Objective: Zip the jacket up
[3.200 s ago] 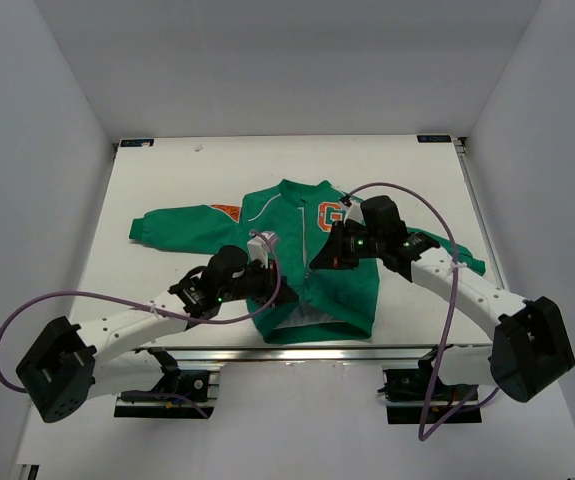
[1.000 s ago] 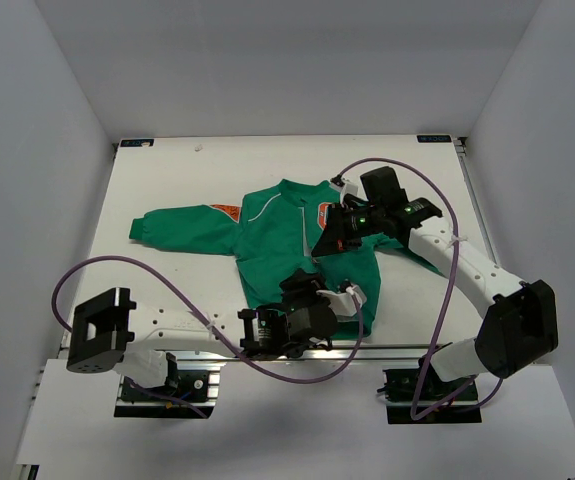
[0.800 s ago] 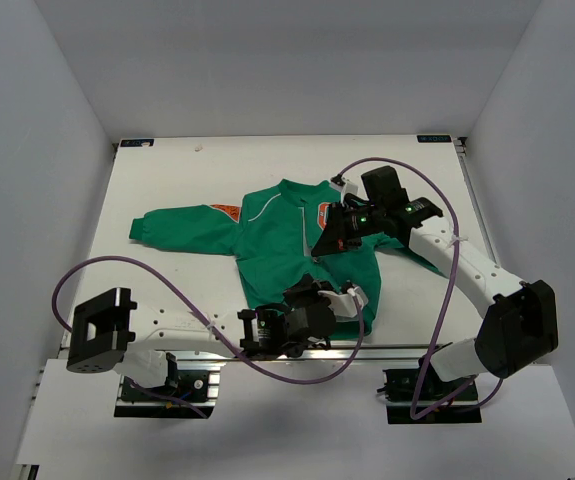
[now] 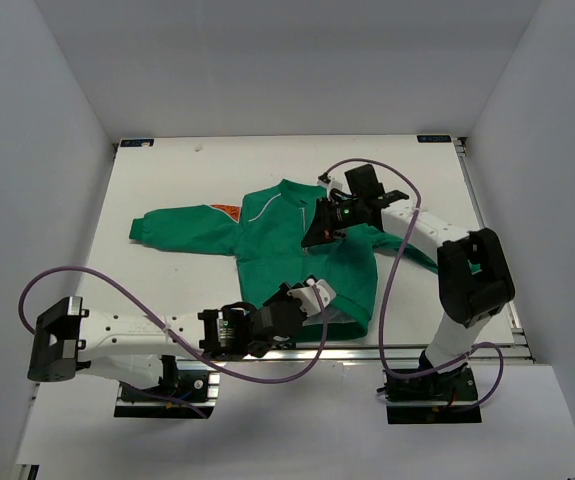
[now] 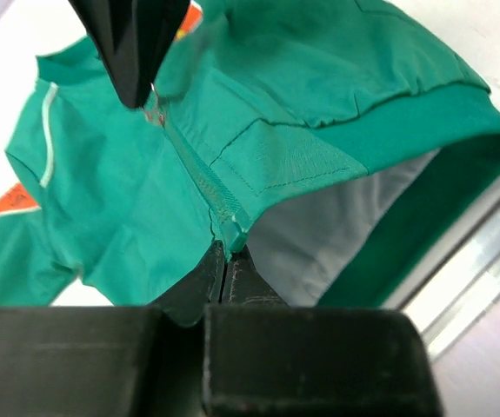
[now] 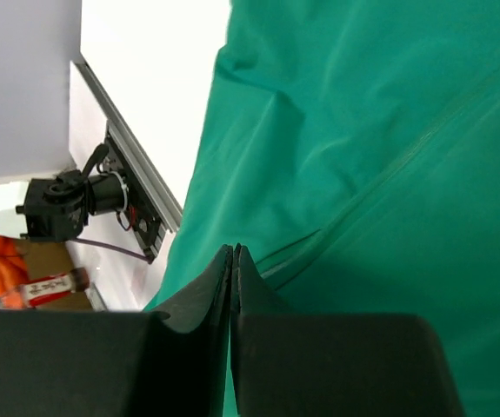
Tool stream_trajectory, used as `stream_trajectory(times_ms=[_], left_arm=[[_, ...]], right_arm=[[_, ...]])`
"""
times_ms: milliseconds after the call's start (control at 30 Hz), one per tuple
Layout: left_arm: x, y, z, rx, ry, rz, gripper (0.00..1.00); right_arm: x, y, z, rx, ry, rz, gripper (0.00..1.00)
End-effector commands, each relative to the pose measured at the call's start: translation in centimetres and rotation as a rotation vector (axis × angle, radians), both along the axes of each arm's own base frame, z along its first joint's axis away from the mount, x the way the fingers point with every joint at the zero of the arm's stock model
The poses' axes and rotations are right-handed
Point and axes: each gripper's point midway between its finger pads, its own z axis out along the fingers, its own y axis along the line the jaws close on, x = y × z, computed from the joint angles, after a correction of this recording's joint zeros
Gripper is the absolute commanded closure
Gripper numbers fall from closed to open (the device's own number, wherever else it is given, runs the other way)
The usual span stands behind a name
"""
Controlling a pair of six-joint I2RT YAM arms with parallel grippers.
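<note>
The counter [image 4: 167, 170] carries the jacket [image 4: 272, 240] at its middle. It lies front up, collar toward the far side and ribbed hem [image 5: 445, 109] at the near edge.

What changed in the last second is on your left side. The left arm has swung in low along the near edge, and the left end effector [image 5: 225, 257], which stood partly open beside the hem, is now clamped narrow on the bottom end of the zipper [image 5: 193, 174]. Over the same second the right arm folded its elbow back and carried its tip slightly left, to the chest.

My read is that you now have the anchor the task needs: the base is pinned, so a pull on the slider should tension the track rather than drag the whole garment.

The overhead view shows only the two arms meeting along the front line. The left wrist view adds that the teeth run joined from your pinch up to the right tip, and that the pale lining [image 5: 319, 239] gapes under the lifted hem.

The right wrist view shows the right end effector [image 6: 234, 257] with its fingers pressed together over green cloth. No view lets me tell whether it holds the slider.
</note>
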Motion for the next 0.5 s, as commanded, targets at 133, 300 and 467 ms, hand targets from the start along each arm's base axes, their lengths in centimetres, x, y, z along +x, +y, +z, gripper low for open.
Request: stream_trajectory(times_ms=[133, 300, 467], left_arm=[[-1.6, 0.2, -0.6, -0.104, 0.117, 0.002, 1.00], [-1.8, 0.1, -0.1, -0.149, 0.121, -0.017, 1.00], [-3.4, -0.7, 0.8, -0.202, 0.201, -0.084, 1.00]], right_arm=[[5.9, 0.0, 2.8, 0.143, -0.234, 0.011, 1.00], [6.4, -1.4, 1.4, 0.187, -0.228, 0.065, 1.00], [9.1, -1.6, 1.7, 0.182, -0.233, 0.048, 1.00]])
